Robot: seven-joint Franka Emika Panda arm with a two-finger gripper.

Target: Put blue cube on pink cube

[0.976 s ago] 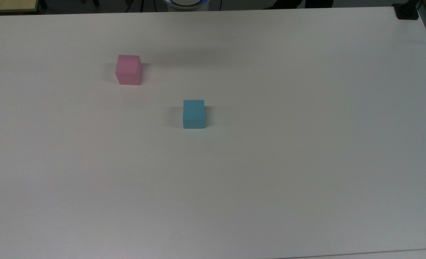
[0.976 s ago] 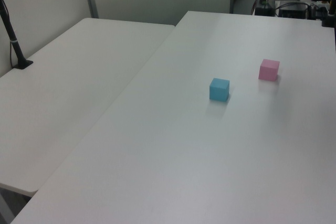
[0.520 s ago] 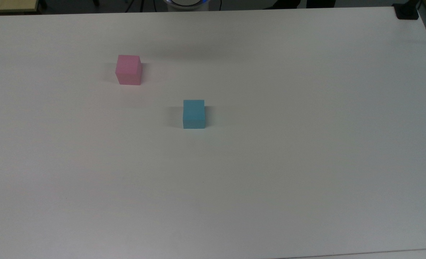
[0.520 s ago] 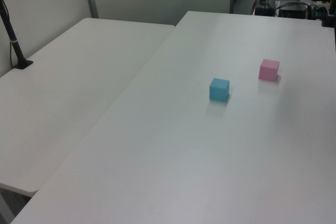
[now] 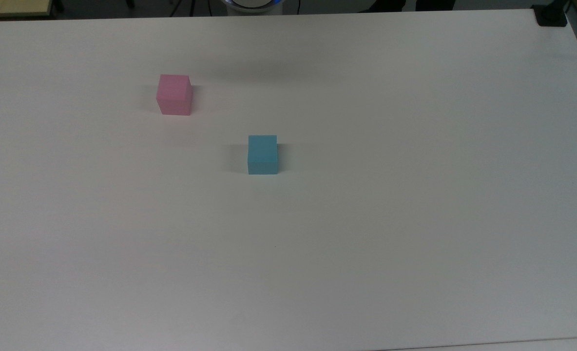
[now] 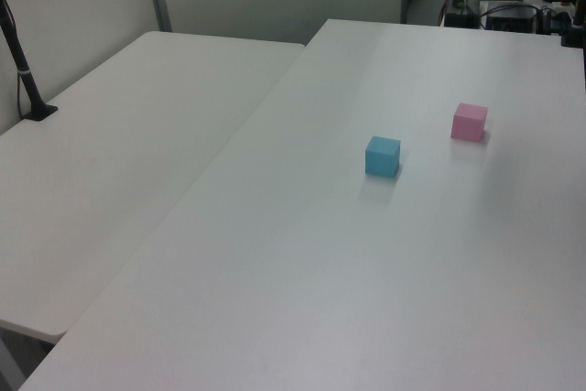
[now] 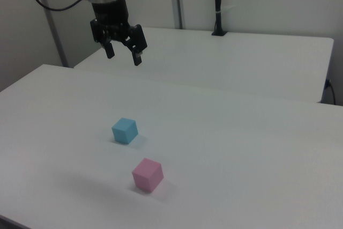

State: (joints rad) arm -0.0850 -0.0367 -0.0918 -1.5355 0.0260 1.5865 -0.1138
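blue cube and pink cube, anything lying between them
Nothing: in the top view only bare white table separates the blue cube from the pink cube.

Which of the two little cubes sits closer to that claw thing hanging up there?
The small sky-blue matte cube; in the right view it lies between the gripper and the pastel pink cube.

Two cubes on the table, gripper high above them.
In the right view the gripper (image 7: 123, 56) hangs well above the table (image 7: 241, 143), fingers apart. The blue cube (image 7: 125, 130) sits below it, nearly straight down; the pink cube (image 7: 147, 175) sits nearer the camera, near the blue cube yet apart from it.
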